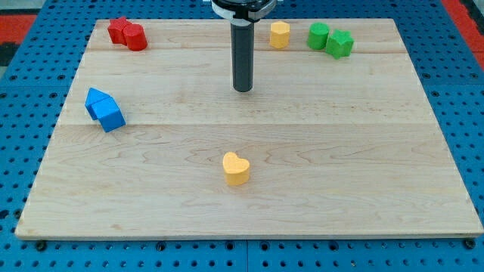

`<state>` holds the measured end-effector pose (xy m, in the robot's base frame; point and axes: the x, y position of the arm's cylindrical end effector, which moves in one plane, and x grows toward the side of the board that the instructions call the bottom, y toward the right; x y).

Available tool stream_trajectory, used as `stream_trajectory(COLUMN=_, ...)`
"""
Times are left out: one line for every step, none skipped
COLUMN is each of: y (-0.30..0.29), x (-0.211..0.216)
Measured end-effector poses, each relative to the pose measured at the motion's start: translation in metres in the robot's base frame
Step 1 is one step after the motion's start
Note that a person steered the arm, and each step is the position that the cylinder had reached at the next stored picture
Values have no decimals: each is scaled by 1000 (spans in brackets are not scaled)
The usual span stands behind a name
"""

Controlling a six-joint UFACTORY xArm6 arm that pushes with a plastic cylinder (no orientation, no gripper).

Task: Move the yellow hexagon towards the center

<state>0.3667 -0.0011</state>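
a: where does my tip [243,89] stand?

b: on the upper middle of the desk [378,189], the dark rod upright above it. the yellow hexagon [280,34] sits up and to the view's right of it, near the top edge, apart from the tip and untouched.

a: why there?

b: my guess is an approach. the hexagon has to go right toward the green blocks, so the tip would need to get up beside it, on its left side. at present it is not yet in place for that push.

a: and the fingers?

b: there are none. the rod ends plainly, so there is nothing to be apart, together or clamped on anything.

a: what else is on the desk?

b: two green blocks [330,38], touching, just right of the hexagon. two red blocks [126,33], pressed together, in the top left corner. two blue blocks [104,109], also touching, at the left edge. a yellow heart [236,168] alone, below centre.

a: any risk?

b: the green pair is near, so a wide swing could nudge it.
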Motion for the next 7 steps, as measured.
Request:
stream_trajectory(y=0, x=-34)
stream_trajectory(y=-13, x=-88)
stream_trajectory(y=0, x=-151)
stream_trajectory(y=40, x=-172)
stream_trajectory(y=51, x=-140)
stream_trajectory(y=53, x=-81)
stream_trajectory(y=79, x=-75)
